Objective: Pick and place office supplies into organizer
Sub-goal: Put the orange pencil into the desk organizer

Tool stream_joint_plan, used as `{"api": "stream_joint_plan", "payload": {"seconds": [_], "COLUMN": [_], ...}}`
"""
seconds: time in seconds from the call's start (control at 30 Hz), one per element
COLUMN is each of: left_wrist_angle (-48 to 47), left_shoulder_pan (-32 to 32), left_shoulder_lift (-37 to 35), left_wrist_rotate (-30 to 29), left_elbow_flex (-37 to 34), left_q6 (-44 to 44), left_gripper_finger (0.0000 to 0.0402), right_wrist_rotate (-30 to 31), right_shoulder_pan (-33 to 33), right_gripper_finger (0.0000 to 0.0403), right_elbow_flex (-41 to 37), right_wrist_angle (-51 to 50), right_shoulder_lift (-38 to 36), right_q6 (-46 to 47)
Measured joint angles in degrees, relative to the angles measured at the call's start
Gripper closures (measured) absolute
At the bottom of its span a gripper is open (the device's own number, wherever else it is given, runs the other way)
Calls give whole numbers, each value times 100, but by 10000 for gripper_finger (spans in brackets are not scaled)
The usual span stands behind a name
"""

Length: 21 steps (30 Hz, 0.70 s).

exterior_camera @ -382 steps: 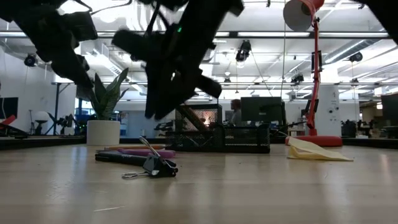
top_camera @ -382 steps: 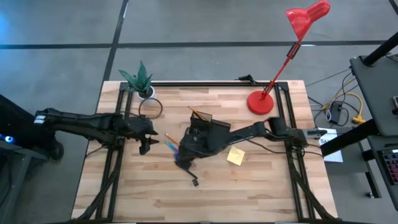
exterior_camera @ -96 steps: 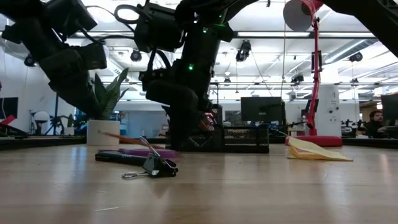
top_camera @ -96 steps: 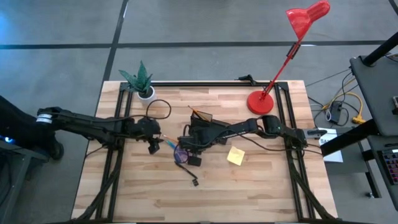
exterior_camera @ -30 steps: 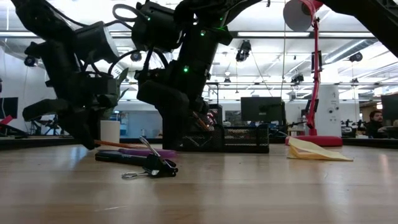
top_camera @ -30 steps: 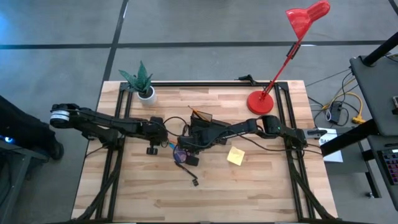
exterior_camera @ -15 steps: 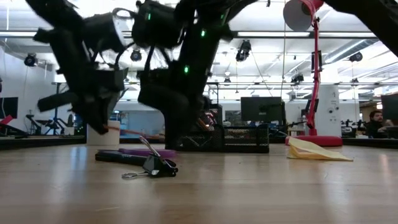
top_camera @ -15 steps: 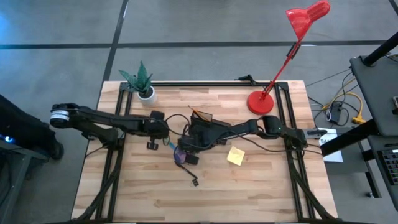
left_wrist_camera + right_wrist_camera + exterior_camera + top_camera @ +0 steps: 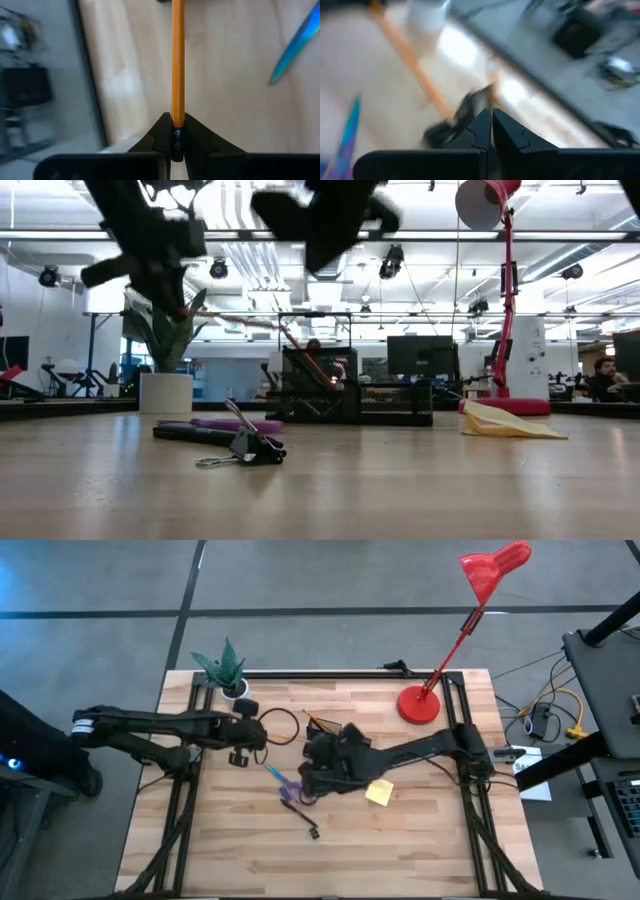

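my left end effector (image 9: pixel 177 131) is clamped on the orange pencil (image 9: pixel 178 60), light, stiff, slippery, pinched at its end; right end effector (image 9: pixel 490 125) is closed, empty, at three o'clock.

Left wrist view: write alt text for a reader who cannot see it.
The left pincer is shut on one end of an orange pencil, which points straight away from the camera above a light wooden table. A blue scissors blade lies at a slant on the table off to one side, and the table's edge and a blurred floor show on the other.
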Motion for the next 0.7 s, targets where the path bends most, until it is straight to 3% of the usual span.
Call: {"api": "stream_joint_plan", "payload": {"seconds": [0.1, 0.33, 0.43, 0.7], "left_wrist_angle": [-335, -404, -165, 1116], "left_shoulder_pan": [-52, -74, -68, -70], "left_shoulder_lift": [-12, 305, 578, 1405], "left_wrist_rotate": [-404, -1571, -2055, -2508], "left_elbow_flex": [309, 994, 1171, 1274], "left_q6": [356, 1668, 2563, 4820], "left_gripper_finger": [393, 393, 393, 389], "right_wrist_rotate": [896, 1768, 2098, 1980], "right_shoulder_pan": [201, 381, 493, 531], "right_gripper_finger": [394, 394, 394, 394], "right_elbow_flex": [0, -4, -4, -15], "right_wrist_angle": [-389, -731, -754, -805], "right_shoulder_lift": [-295, -965, -1209, -1538], "right_q6": [995, 2771, 2810, 2569]}}
